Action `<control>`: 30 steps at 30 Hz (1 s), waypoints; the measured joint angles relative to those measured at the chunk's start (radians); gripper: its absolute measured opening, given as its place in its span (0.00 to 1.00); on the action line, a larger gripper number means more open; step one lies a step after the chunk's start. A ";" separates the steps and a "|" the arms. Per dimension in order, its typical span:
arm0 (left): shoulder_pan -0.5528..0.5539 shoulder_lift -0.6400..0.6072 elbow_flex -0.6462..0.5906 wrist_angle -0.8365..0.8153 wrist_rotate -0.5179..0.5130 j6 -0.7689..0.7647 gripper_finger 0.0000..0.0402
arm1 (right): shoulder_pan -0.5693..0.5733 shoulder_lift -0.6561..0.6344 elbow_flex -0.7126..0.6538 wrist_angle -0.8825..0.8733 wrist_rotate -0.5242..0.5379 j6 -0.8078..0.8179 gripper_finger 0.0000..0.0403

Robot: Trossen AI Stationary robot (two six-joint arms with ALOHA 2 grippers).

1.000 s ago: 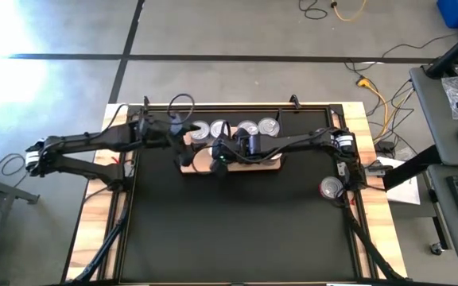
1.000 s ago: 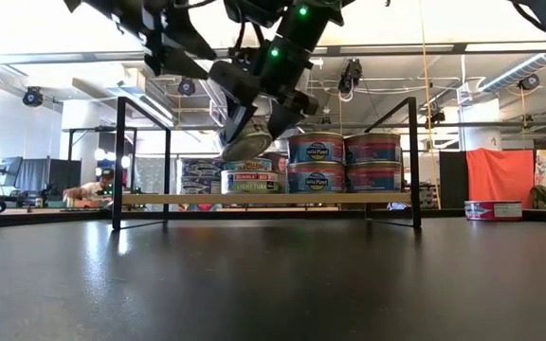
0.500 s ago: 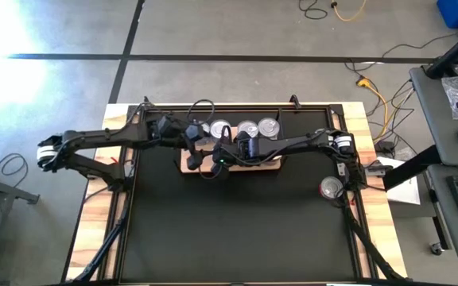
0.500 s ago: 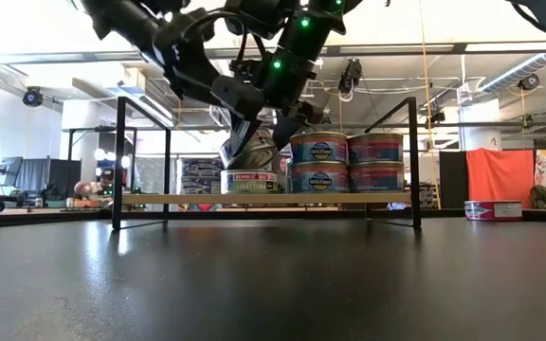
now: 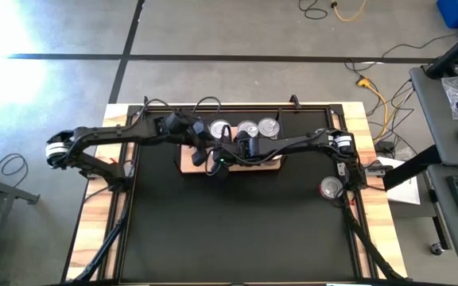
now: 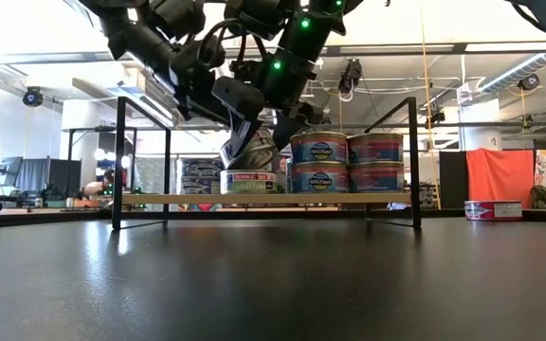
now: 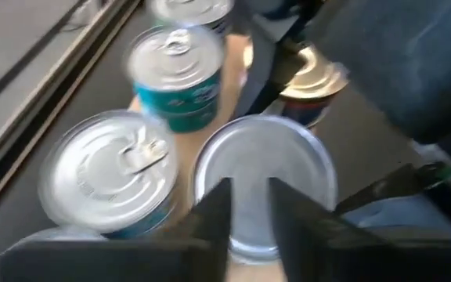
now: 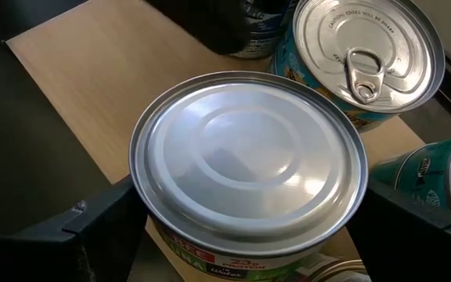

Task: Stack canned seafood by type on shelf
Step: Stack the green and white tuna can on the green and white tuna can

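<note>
A silver-topped can (image 8: 247,166) sits tilted between the right gripper's (image 8: 249,215) fingers, grasped, above the wooden shelf (image 6: 349,199); left gripper (image 7: 249,207) nearly clenched beside it, over a black tabletop (image 5: 237,230)

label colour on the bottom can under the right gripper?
White with a red band, on the bottom can; low view shows it best.

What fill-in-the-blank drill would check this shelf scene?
The right pincer holds a ___ can.
It hangs over a lower can standing on the ___.
Beside it, stacks stand ___ cans high.
A lone can sits near the ___ arm's base.
Missing: tilted; shelf; two; right.
</note>
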 joint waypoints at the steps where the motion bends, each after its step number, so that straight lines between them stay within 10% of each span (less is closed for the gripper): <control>1: 0.005 0.001 0.000 0.010 0.030 0.007 0.11 | 0.000 0.000 0.000 0.000 -0.001 0.000 0.91; 12: 0.018 0.101 0.000 0.165 0.202 -0.006 0.00 | -0.006 0.000 -0.003 0.009 -0.014 -0.065 0.91; 30: 0.018 0.141 -0.005 0.178 0.189 0.067 0.00 | -0.015 -0.001 -0.018 0.014 -0.041 -0.069 0.92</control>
